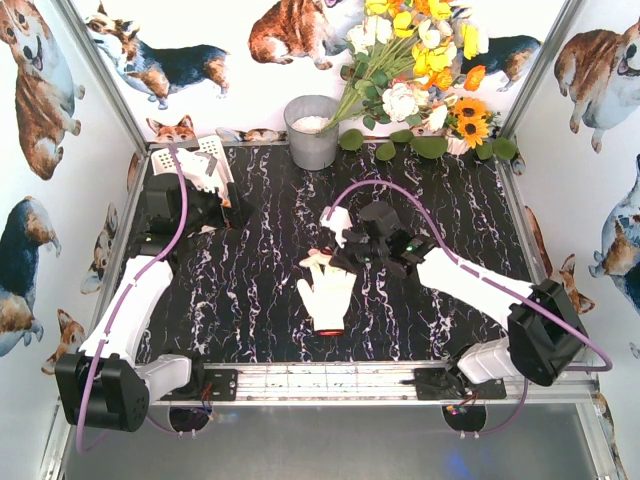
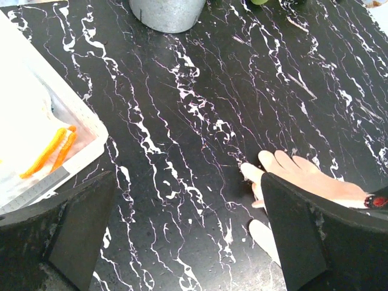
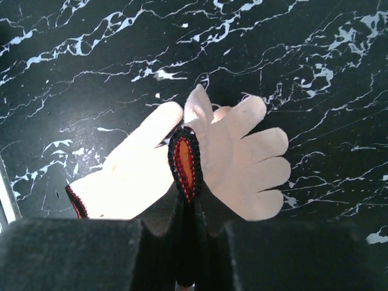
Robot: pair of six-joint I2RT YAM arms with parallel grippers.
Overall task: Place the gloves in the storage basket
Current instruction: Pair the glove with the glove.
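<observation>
Right jaws clenched on glove cuff (image 3: 183,160), fingertips hidden; left jaws released, basket (image 2: 88,130) cut off, contents overexposed.

Left pincer (image 2: 188,182) spread wide over black marbled table (image 2: 200,91). Storage basket (image 2: 91,130) just outside left finger, with orange-cuffed gloves (image 2: 48,151) inside. White glove (image 2: 303,176) flat on table, partly hidden behind right finger. Grey bucket (image 2: 167,12) well ahead.
</observation>
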